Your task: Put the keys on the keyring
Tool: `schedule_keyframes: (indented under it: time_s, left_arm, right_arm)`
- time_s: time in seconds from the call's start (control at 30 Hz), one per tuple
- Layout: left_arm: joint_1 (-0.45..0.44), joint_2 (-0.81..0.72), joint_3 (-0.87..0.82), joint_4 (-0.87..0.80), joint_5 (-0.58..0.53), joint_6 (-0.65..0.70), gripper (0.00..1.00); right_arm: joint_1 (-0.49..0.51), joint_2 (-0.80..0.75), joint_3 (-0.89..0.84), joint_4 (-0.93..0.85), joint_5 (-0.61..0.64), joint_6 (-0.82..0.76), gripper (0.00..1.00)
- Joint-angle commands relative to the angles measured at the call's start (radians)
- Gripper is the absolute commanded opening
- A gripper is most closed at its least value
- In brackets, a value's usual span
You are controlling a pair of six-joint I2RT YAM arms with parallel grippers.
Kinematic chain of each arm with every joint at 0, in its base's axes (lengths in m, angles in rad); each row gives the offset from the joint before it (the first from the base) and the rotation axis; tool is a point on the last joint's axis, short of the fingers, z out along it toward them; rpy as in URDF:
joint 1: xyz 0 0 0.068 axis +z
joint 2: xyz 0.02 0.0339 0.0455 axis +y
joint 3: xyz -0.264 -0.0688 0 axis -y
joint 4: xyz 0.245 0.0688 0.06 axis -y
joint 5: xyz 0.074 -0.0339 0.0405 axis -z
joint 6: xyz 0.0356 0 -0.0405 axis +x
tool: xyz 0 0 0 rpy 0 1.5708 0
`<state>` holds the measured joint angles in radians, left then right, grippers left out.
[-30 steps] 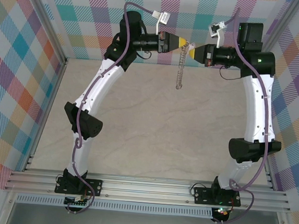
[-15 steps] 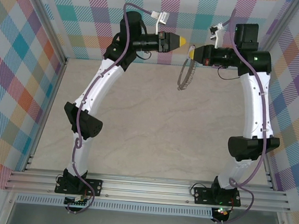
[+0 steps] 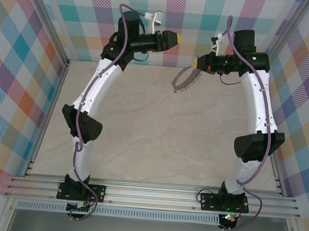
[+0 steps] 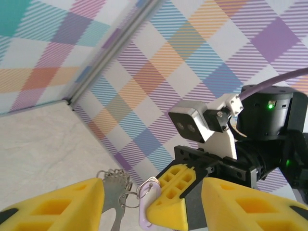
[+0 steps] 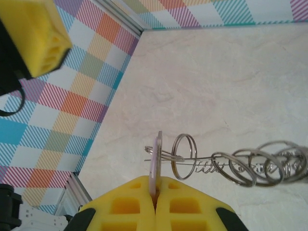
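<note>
While aloft, right claw (image 3: pixel 198 62) on key (image 5: pixel 155 156).

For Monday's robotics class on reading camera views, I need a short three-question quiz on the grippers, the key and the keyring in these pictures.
1. Short answer: is the left gripper open or shut?
2. Multiple choice: the lilac key is pinched by
A) the left gripper
B) the right gripper
C) nothing
3. True or false: the keyring lies flat on the tabletop.

Key
1. Open; its yellow fingers stand well apart.
2. B
3. False; it dangles in the air from the held key.
</note>
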<state>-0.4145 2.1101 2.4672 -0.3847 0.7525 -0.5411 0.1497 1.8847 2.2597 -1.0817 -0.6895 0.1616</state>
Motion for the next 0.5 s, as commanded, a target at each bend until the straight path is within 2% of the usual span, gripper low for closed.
schedule_keyframes:
  time_s: [0.0,0.13,0.37,0.47]
  left_arm:
    - [0.029,-0.081,-0.034,0.005,-0.031,0.004,0.56]
    - [0.049,-0.1,-0.061,0.008,-0.036,0.003,0.57]
    - [0.069,-0.102,-0.067,-0.005,-0.036,0.001,0.58]
    - [0.073,-0.102,-0.071,-0.011,-0.032,0.002,0.58]
  right_arm:
    - [-0.003,0.031,-0.049,0.109,-0.034,0.055,0.0]
    - [0.012,0.085,-0.085,0.211,-0.045,0.112,0.0]
    - [0.05,0.2,-0.063,0.275,-0.029,0.139,0.0]
    - [0.062,0.201,-0.13,0.323,-0.023,0.153,0.0]
